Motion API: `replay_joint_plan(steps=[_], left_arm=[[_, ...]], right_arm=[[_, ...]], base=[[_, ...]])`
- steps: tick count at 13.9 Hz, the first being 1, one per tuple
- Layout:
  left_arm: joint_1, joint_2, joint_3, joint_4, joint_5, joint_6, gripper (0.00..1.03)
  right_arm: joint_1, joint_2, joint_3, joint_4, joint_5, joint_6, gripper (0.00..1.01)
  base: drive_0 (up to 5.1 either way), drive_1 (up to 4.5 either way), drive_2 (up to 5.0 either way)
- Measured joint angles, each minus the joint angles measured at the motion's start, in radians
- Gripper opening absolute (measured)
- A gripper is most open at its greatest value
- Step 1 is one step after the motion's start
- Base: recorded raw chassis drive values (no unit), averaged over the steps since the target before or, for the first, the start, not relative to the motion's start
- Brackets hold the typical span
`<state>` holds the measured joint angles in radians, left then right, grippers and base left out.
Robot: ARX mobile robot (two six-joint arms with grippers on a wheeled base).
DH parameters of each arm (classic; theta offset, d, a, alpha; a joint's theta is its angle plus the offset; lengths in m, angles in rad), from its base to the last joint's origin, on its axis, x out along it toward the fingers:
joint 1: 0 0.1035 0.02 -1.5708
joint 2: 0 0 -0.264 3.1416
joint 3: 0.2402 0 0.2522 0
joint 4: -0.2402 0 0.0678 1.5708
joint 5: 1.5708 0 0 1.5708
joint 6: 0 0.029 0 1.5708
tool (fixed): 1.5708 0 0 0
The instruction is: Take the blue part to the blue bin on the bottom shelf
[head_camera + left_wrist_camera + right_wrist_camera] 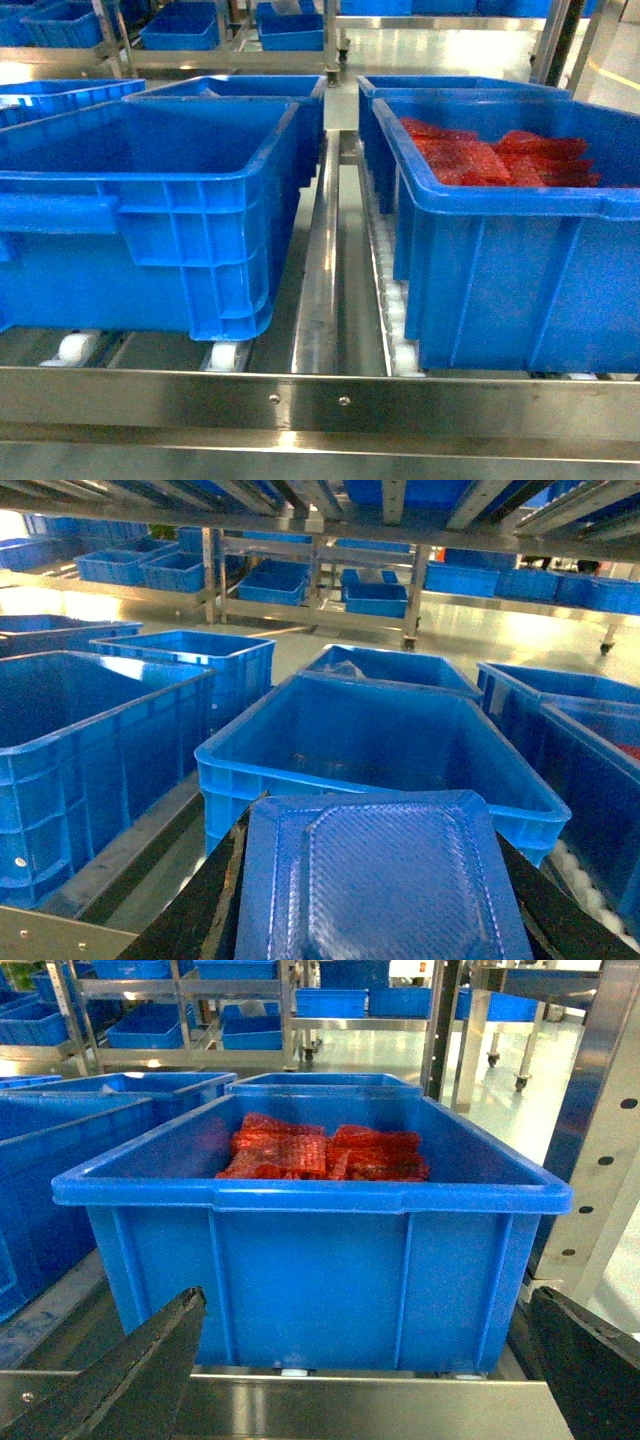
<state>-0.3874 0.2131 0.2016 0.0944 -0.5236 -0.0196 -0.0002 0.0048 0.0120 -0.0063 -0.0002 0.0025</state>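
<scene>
Blue part [385,880] is held in the left claw [380,920], seen close up between the dark fingers [200,920] in the left wrist view; jaws closed on its sides. It is carried level, just short of the blue bin [380,750] on the bottom shelf [320,400], probably so it can be released over the open top. Right claw [360,1380]: spread wide, nothing held, facing the crate of red bags [325,1150]. Neither claw is seen from the head camera.
</scene>
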Motion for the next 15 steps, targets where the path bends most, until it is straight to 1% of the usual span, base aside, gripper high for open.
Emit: replay_joint_plan(steps=[5,15], left_arm=[[0.0,0.0,0.0,0.002,0.0,0.0,0.43],[0.0,-0.002,0.0,0.003,0.0,0.0,0.43]], right_arm=[[0.0,0.0,0.0,0.0,0.0,0.0,0.98],[0.0,0.0,0.0,0.002,0.0,0.0,0.98]], base=[[0.0,0.0,0.0],[0.1,4.23,-4.0]])
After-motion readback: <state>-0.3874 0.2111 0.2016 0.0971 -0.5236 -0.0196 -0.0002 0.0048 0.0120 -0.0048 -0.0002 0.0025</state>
